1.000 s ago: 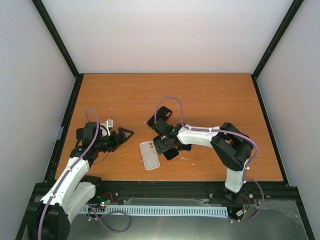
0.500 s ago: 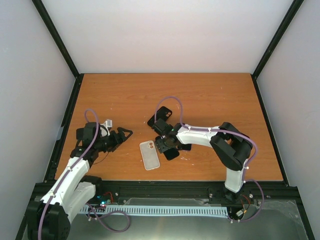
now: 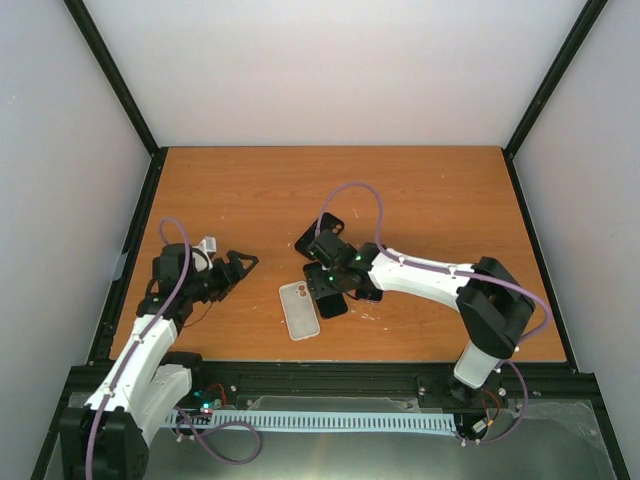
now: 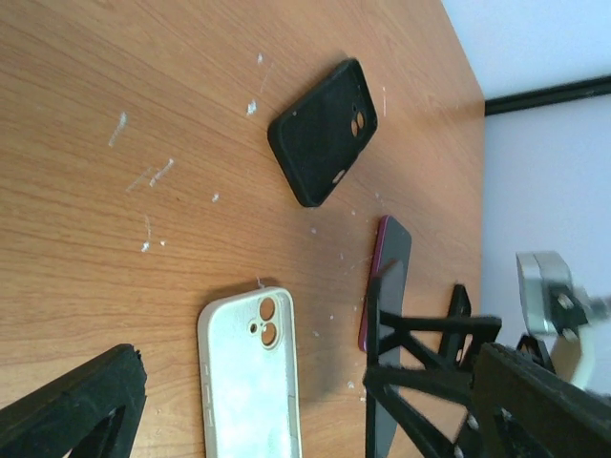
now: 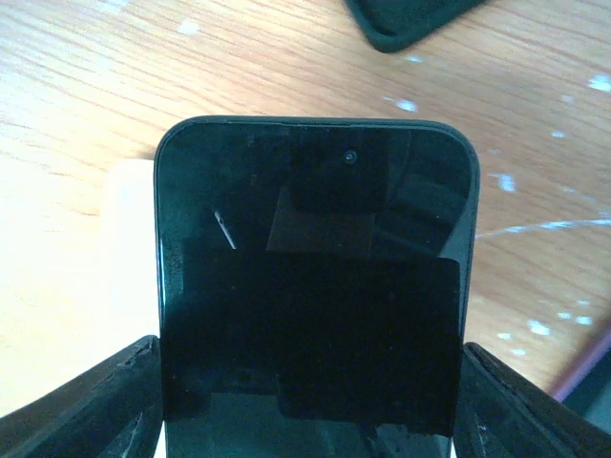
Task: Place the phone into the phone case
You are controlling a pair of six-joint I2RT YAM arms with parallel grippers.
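Above the table (image 3: 420,200), the left gripper (image 3: 243,264) stood wide open, empty. The right gripper (image 5: 310,391) gripped the phone (image 5: 315,239) across its width, tilted up near the white case (image 3: 299,310). Stiff, glassy and probably slippery, it wanted holding by its long edges.

Even, bright light — soft shadows on the table (image 3: 250,190); the phone (image 5: 315,286) screen shows reflections, near fingers (image 5: 86,410) blurred.

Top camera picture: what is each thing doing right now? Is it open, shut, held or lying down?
right gripper: shut on the phone.
phone: held, screen dark, not yet in a case.
left gripper: open, holding nothing.
white case: lying flat, untouched.
black case: lying flat, untouched.
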